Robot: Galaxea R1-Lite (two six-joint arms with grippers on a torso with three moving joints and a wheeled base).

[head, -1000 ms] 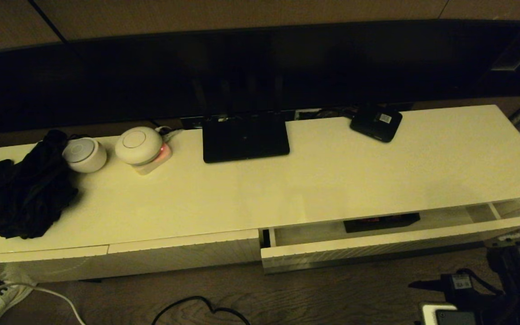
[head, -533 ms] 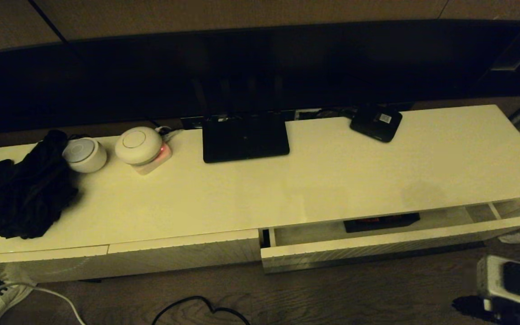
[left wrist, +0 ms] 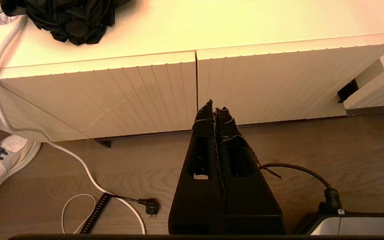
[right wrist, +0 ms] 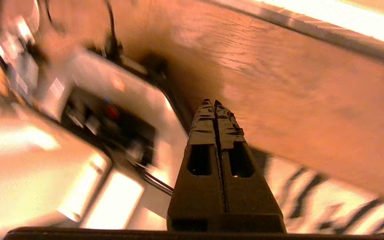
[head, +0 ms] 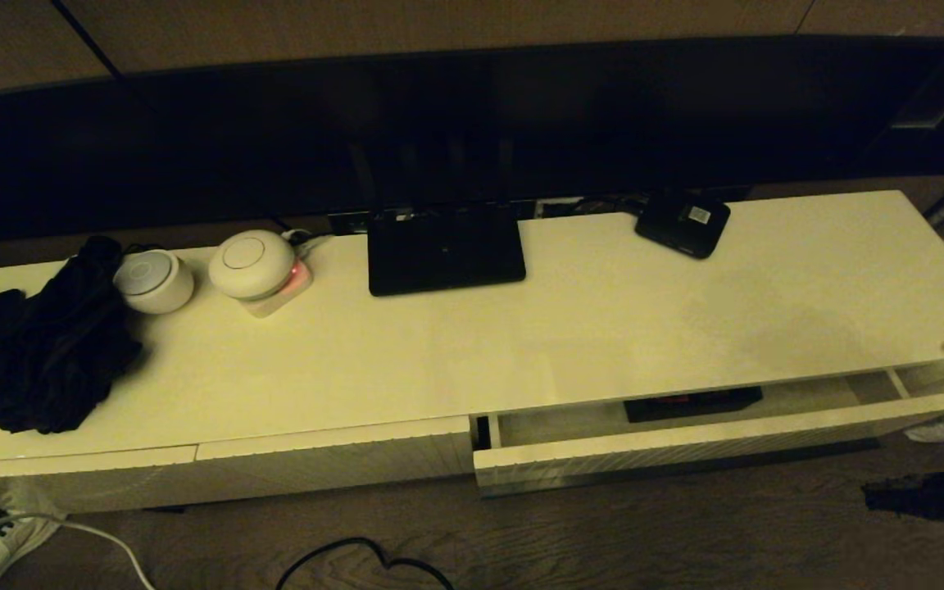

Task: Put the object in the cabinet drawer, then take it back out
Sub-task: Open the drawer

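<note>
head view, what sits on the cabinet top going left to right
black cloth bundle → small white round speaker → white domed device → flat black router → small black device with a white label

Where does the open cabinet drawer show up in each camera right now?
Head view: the cabinet drawer is pulled partway out at lower right, with the black organiser box inside.
Left wrist view: only the drawer's corner shows at the right edge, beyond the shut left pincer.
Right wrist view: not identifiable; the shut right pincer faces the floor.
Shared landmark: the closed ribbed front.
</note>
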